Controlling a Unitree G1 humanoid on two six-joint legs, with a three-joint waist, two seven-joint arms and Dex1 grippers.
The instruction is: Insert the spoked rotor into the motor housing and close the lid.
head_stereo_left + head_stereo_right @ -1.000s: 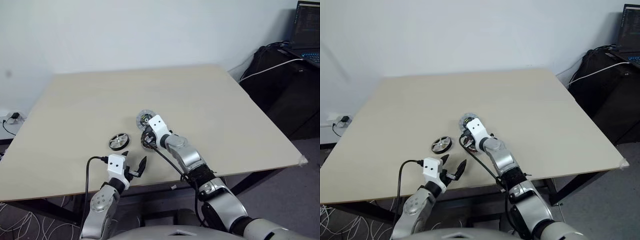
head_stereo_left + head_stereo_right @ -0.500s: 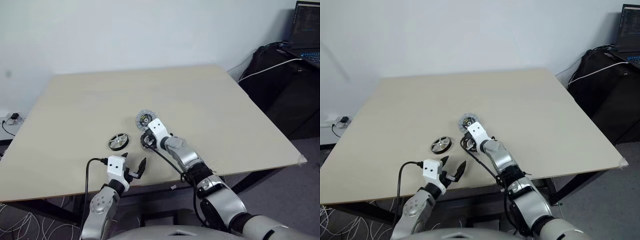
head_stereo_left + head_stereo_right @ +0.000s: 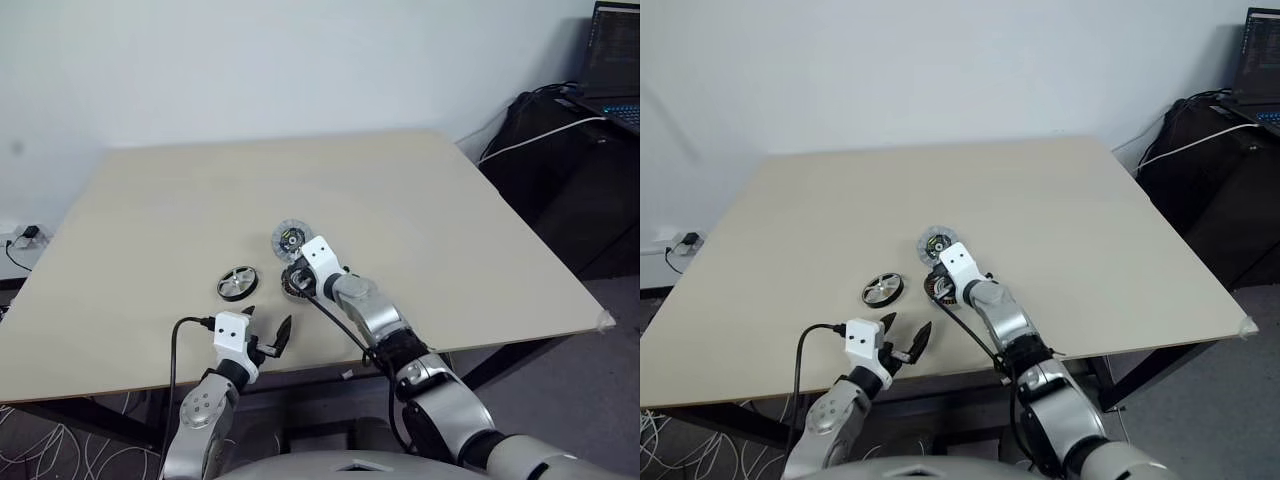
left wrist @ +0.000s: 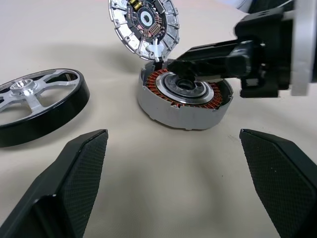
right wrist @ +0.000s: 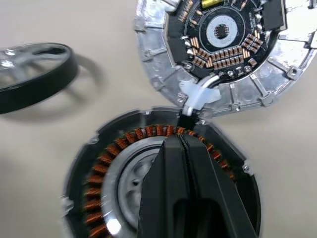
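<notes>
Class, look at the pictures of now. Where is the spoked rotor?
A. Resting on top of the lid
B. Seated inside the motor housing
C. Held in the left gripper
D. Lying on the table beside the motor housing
D: the spoked rotor lies flat on the table, apart from the motor housing, whose copper windings are uncovered; the left gripper is open and empty.
</notes>
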